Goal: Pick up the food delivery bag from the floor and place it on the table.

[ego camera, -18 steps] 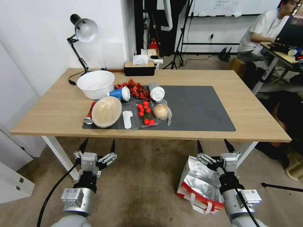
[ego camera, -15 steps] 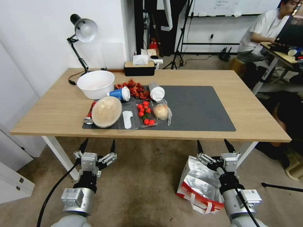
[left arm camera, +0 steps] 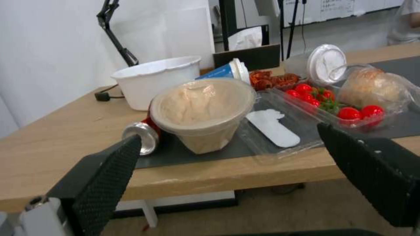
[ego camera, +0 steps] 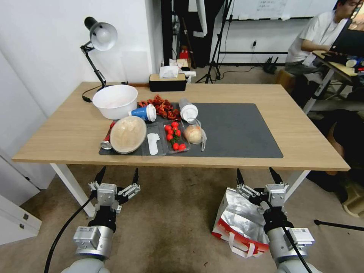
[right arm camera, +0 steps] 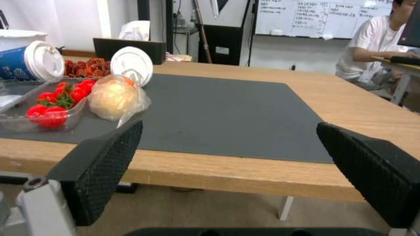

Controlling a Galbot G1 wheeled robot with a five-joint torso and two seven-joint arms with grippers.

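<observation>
Head view shows us the food delivery bag (ego camera: pixel 238 220) on the floor, in front of the table (ego camera: pixel 72 132) and near its right white leg. The bag lies tilted, with its silver foil lining turned up and its white strap handles near the red lower edge. Our right gripper (ego camera: pixel 257 176) hangs just above the bag, a little below the table edge, with both fingers spread wide and nothing between them. We cannot tell if it touches the foil. Our left gripper (ego camera: pixel 118 176) hangs at the same height on the other side, over bare floor, also spread wide and empty.

On the table we see a dark grey mat (ego camera: pixel 235 129). Its left part carries a blue cup (ego camera: pixel 144 112) lying on its side, a tray of tomatoes (ego camera: pixel 174 137) and a bun in a clear bag (ego camera: pixel 194 134). In the right wrist view the mat (right arm camera: pixel 227 114) is bare beyond the bun (right arm camera: pixel 115 98).
</observation>
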